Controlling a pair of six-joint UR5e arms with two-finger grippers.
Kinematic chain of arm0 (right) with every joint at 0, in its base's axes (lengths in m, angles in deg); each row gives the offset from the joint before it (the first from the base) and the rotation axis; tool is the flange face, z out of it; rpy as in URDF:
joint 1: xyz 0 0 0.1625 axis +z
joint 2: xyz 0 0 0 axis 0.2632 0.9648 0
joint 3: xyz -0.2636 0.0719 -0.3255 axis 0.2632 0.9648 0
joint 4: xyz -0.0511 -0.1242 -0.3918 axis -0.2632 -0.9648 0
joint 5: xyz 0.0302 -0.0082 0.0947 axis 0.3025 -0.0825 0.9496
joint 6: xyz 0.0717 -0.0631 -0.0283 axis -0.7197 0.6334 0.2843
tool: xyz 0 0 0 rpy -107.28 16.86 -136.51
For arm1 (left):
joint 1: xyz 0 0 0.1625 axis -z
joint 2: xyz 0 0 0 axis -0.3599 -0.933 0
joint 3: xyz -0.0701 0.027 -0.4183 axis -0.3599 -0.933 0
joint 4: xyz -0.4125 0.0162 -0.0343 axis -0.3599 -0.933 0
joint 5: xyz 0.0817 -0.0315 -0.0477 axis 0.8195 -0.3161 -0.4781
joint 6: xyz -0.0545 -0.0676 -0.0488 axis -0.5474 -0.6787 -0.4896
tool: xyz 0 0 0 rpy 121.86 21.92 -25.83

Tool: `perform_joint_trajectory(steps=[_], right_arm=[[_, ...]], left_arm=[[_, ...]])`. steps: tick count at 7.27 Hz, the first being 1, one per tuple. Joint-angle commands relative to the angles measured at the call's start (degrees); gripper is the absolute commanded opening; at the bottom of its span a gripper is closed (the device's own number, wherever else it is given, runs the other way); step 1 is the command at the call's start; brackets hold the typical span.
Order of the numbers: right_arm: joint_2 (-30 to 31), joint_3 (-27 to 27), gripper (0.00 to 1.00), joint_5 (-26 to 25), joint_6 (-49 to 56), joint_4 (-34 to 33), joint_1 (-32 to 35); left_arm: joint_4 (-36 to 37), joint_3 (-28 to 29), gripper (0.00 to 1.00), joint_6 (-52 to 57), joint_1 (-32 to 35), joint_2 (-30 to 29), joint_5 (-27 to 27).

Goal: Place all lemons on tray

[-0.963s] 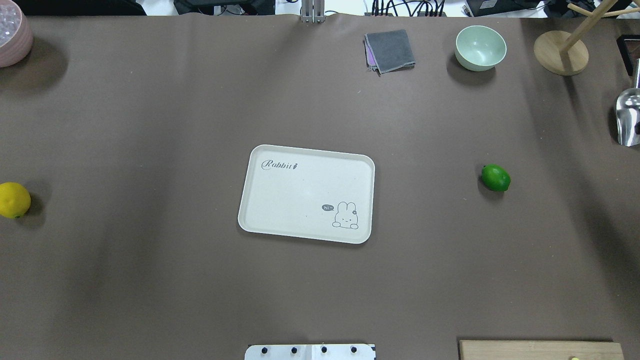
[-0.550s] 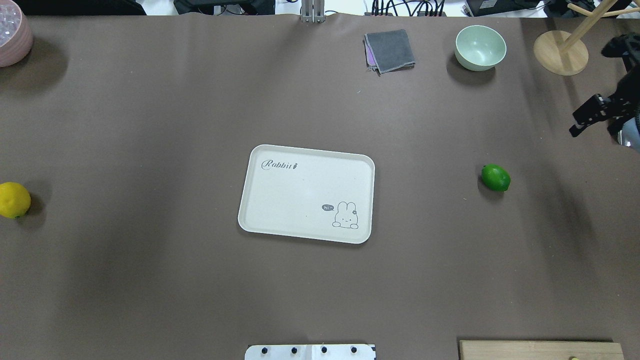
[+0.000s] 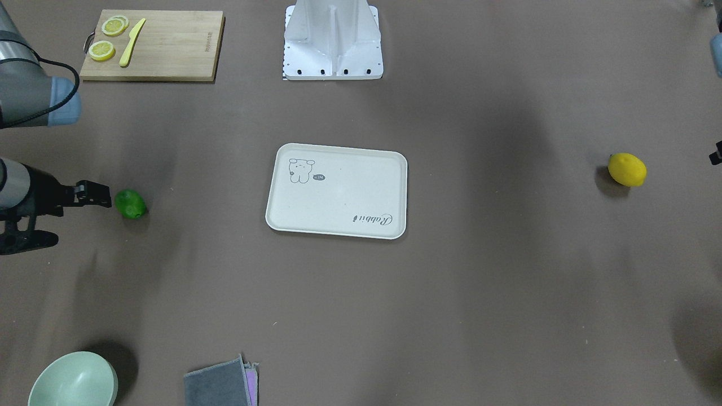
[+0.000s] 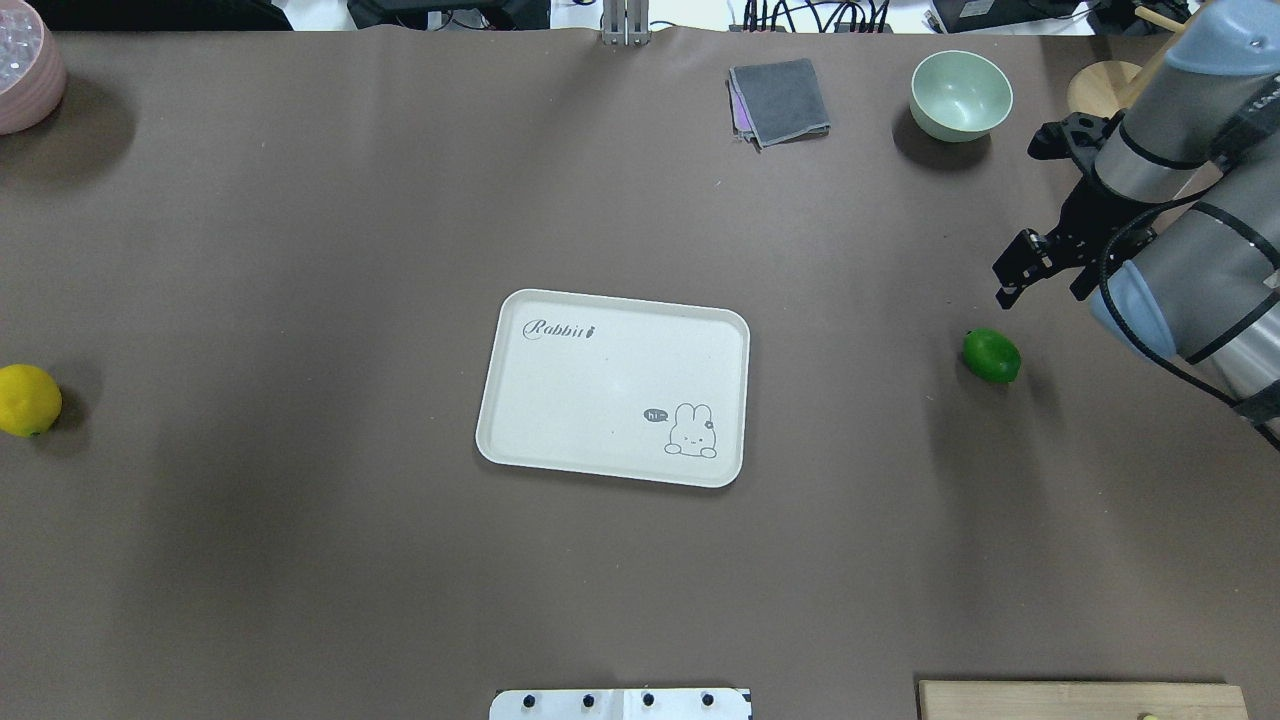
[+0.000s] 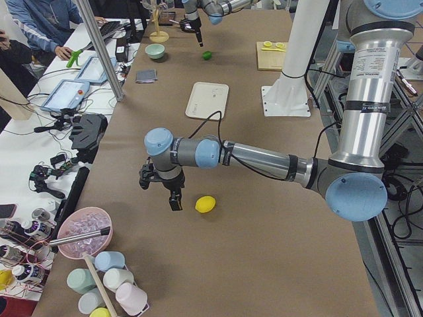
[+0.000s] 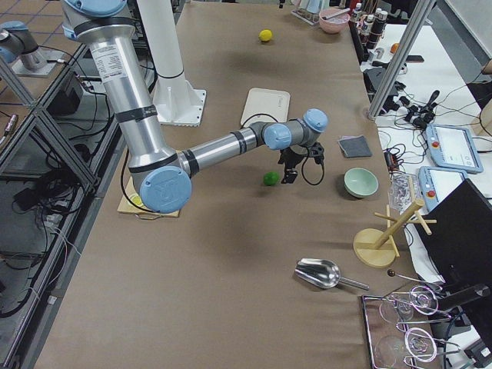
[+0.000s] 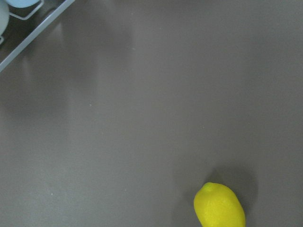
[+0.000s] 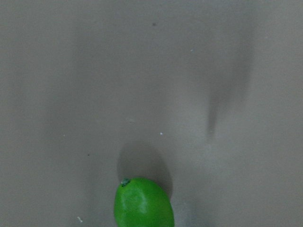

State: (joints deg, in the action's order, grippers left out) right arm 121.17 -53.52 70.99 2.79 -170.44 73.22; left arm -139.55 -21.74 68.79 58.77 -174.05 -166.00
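The right gripper point(image 4: 1040, 287) hovers near the green lemon point(image 4: 991, 355), jaws apart and empty. The yellow lemon point(image 4: 28, 400) lies beside the left gripper point(image 5: 160, 191) (empty, jaw state unclear). Both lie on the table, well apart from the tray point(image 4: 600, 390).

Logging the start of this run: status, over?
Right tool open, near green lemon, not gripping. Left tool by yellow lemon, state unclear. Both on table; tray bare. Nothing blocking tray.
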Motion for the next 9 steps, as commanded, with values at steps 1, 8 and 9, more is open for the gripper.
perform_joint_trajectory(steps=[1, 8, 9], right_arm=[[-2.0, 2.5, 0.99, -0.87, -1.08, 1.09, -3.72], [-1.83, 6.03, 0.83, -2.1, -0.64, 2.42, -5.23], [-2.01, 6.12, 0.6, -2.01, -0.72, 2.42, -5.23]], left_arm=[[-6.84, -1.35, 0.97, -8.27, -3.03, 3.07, -0.33], [-35.68, 3.45, 0.97, -31.85, -15.87, 11.96, 4.15], [-39.44, 5.56, 0.97, -32.9, -15.97, 11.96, 4.32]])
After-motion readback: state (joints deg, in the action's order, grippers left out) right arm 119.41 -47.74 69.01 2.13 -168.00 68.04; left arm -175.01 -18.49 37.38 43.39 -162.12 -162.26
